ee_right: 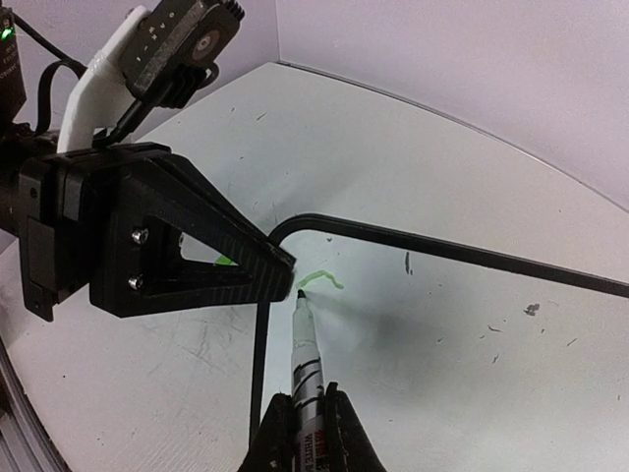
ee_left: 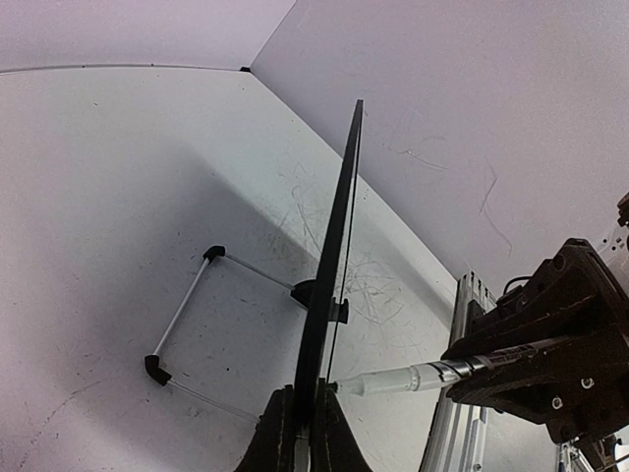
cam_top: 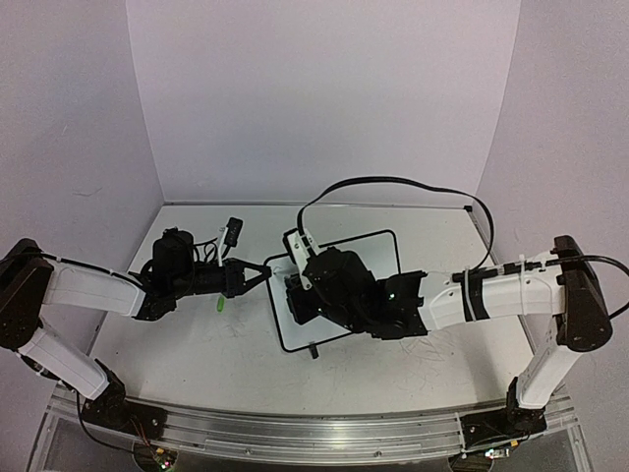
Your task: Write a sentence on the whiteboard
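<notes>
Between the clenched fingers of the left gripper (ee_left: pixel 305 418), one edge of the whiteboard (ee_left: pixel 339 246) is clamped, so that from this wrist the board is seen edge-on, running straight away from the fingertips. To the left of those fingers, a thin wire stand (ee_left: pixel 187 315) with black feet is seen reaching from the board down to the table (ee_left: pixel 98 197). Between the fingers of the right gripper (ee_right: pixel 307 418), a marker (ee_right: pixel 305 344) is grasped tightly; it points away from them, and its tip is set on the white surface just inside the rounded corner of the black frame. Just beyond the tip, a short green stroke (ee_right: pixel 320 278) is seen on the board. Immediately left of the tip, the frame is pinched by the left gripper's fingertips. From above, the board is seen between the two grippers, with the right one held over it.
</notes>
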Motion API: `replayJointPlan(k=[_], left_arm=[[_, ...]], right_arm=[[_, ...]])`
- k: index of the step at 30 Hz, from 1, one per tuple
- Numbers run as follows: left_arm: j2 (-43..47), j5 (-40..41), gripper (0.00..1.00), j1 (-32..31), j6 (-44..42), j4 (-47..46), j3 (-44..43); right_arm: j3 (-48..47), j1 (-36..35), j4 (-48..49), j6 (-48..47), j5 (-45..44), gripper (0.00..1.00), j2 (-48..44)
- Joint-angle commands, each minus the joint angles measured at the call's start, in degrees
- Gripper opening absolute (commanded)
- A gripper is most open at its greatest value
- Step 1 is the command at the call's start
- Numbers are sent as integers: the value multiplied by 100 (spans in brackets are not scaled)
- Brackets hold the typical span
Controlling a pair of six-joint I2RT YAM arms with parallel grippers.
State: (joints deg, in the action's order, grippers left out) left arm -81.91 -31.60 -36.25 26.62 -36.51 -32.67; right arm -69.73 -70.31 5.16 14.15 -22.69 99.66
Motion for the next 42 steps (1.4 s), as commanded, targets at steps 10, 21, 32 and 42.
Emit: replayJointPlan(k=[10, 21, 32, 42], left_arm=[[171, 35, 0, 35, -25, -185, -126], [170, 36, 0, 39, -25, -184, -125], [157, 33, 0, 39, -28, -182, -135], [149, 17, 0, 39, -26, -182, -152]], right_arm=[[106, -8, -128, 209, -498, 0, -129], [208, -10, -221, 346, -605, 0, -173], [318, -9, -291, 465, -594, 0, -228], [399, -13, -298, 538, -377, 0, -258]])
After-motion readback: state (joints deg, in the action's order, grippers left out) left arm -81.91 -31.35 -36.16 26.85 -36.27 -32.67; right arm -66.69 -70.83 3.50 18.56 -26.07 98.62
